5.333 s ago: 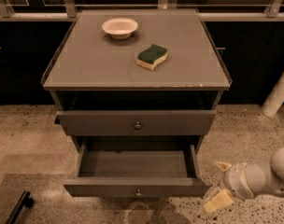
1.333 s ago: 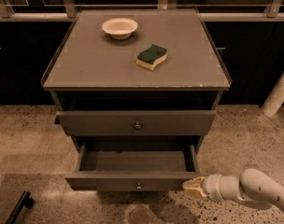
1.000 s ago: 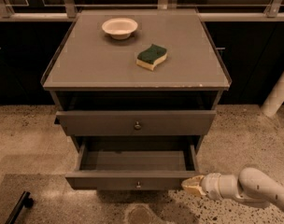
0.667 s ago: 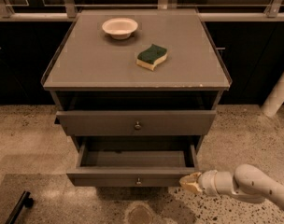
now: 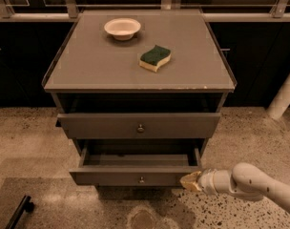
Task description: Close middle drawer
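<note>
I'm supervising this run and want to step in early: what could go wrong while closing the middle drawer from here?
1. The gripper is at the far right end of the middle drawer front, well away from its centre knob. An off-centre push may skew the drawer and jam it.
2. Being so near that corner, the gripper could slip off the right edge and miss the front.

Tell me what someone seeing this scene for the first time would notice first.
The middle drawer stands pulled out, low on the grey cabinet. The gripper sits at the right end of its front, on a pale arm reaching in from the lower right. On the cabinet top are a white bowl at the back left and a green and yellow sponge nearer the middle.
</note>
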{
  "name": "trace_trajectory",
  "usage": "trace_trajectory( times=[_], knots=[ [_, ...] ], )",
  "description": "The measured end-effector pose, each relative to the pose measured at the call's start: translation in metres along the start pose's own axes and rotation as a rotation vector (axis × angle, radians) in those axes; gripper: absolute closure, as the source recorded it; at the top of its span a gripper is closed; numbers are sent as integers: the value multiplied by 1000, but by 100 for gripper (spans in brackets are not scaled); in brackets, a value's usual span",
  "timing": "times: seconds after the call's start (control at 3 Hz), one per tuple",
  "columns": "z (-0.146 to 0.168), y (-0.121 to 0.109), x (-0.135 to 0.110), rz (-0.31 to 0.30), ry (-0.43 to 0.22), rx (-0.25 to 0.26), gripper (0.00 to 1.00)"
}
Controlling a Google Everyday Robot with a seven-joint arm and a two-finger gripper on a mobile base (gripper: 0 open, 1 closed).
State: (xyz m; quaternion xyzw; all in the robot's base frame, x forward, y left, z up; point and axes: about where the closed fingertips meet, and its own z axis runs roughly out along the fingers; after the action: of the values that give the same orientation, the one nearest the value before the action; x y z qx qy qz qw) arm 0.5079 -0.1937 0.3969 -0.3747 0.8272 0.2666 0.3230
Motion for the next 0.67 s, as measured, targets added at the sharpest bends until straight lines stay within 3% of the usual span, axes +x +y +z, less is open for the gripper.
trace_trajectory(
  times=[0.33, 0.67],
  knots=[
    [9, -12, -15, -51, 37, 68, 100],
    [15, -36, -38, -116, 87, 182, 100]
  ],
)
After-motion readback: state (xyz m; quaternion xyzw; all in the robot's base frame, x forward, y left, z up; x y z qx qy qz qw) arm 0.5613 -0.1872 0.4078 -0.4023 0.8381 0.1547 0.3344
